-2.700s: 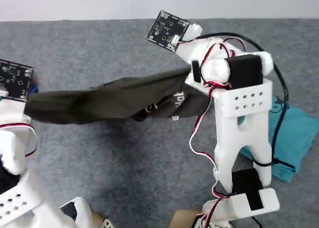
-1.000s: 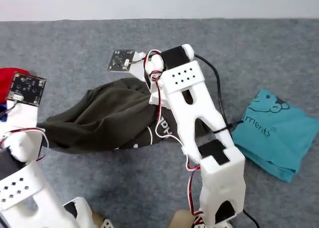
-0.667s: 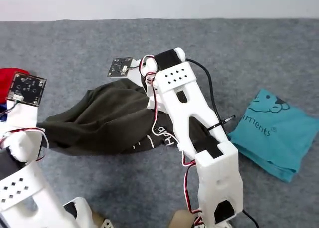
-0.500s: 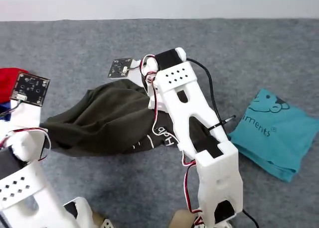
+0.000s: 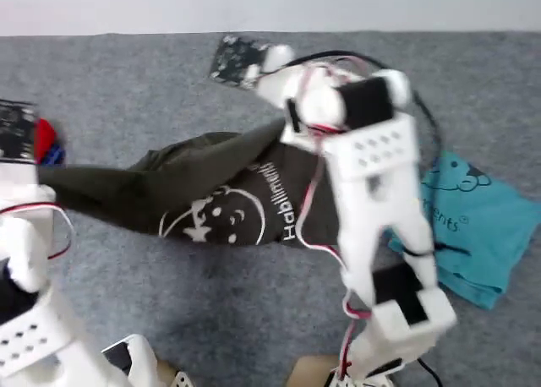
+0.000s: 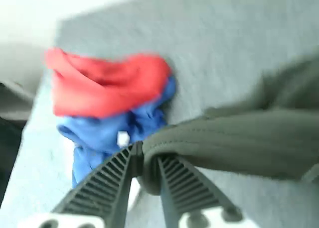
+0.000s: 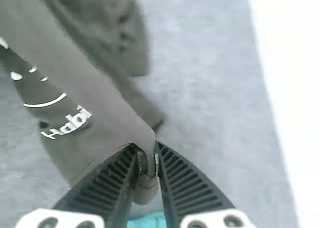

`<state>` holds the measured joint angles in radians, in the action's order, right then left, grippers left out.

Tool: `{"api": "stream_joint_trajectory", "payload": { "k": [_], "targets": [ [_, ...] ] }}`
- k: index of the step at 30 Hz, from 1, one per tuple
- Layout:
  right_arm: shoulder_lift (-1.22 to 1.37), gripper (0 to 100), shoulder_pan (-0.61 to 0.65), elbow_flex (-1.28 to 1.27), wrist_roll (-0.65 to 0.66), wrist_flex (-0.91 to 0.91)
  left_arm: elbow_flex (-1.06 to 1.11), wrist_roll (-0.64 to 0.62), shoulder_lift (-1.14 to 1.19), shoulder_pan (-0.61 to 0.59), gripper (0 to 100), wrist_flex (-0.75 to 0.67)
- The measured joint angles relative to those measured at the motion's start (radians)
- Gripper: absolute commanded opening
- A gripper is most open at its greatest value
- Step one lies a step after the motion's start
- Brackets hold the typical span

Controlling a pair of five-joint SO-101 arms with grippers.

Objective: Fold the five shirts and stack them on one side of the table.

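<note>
sagging dark shirt (image 5: 193, 182), white lettering (image 5: 283, 203)

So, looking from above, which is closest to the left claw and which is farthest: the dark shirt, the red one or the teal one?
1. The dark shirt: its left end is pinched in the left claw.
2. The red shirt: just beyond the claw, at the table's left edge.
3. The teal shirt: folded, far over on the right.
</note>
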<state>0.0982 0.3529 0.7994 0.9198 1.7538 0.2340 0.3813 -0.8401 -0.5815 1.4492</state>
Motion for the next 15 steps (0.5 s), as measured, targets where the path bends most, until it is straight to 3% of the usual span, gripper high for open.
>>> {"api": "stream_joint_trajectory", "payload": {
  "k": [8, 15],
  "targets": [
    [-0.288, 1.1, -0.138, 0.002, 0.000, -0.031, -0.226, -0.166, 0.000, 0.015, 1, -0.143],
    [-0.474, 1.1, -0.262, 0.017, 0.026, -0.089, -0.456, -0.195, -0.014, 0.091, 1, -0.270]
  ]
}}
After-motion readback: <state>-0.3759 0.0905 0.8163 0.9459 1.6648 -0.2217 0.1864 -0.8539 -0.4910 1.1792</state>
